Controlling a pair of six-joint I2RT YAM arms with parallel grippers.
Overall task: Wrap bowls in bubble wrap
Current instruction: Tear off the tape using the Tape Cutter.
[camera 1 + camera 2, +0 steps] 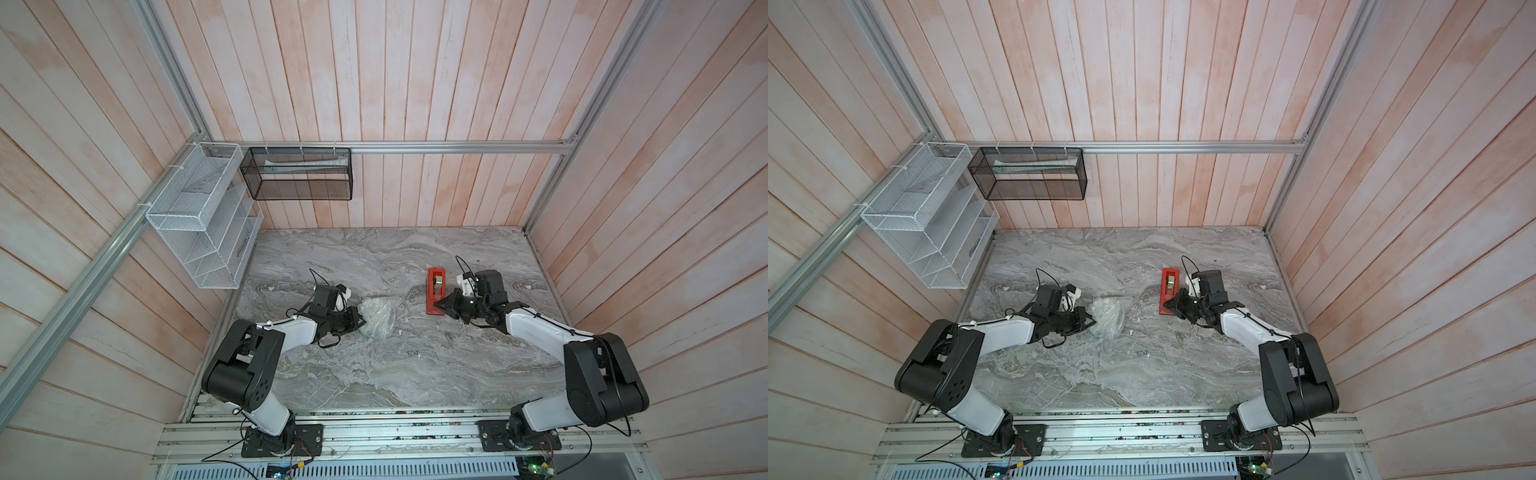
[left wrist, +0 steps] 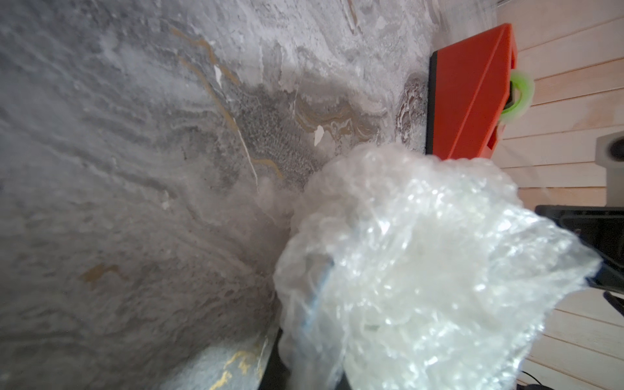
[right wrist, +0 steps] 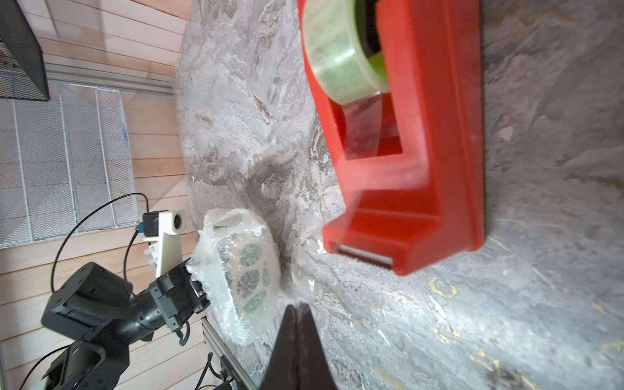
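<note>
One bowl point(image 3: 251, 270): white with green leaf prints, seen through the plastic in the right wrist view; it appears tipped on its side, open face toward the left gripper point(image 3: 200, 287).
Bubble wrap point(image 1: 379, 318): bunched whitish around the bowl, resting on the table point(image 1: 374, 374) directly ahead of the left fingertips.
Left gripper state: jaws pinched on the gathered edge of the wrap, so this arm has the bundle.
Right gripper point(image 3: 297, 327): fingers pressed together. A faint clear shape just ahead of the tips may be tape, but I cannot tell.
Tape dispenser point(image 3: 422, 175): red, just ahead of the right fingertips, cutter end nearest them. Its long axis runs away from the gripper, with the clear tape roll point(image 3: 337, 60) at the far end.
Deciding relation: the bundle lies off to one side of the right gripper, apart from it across bare table. The right arm is nearer the dispenser, the left arm nearer the bowl.
Likely next need: a judgement only, tape carried sideways from the cutter to the wrap's loose edge.
Writing: no brand or label readable on the dispenser, roll or wrap.
</note>
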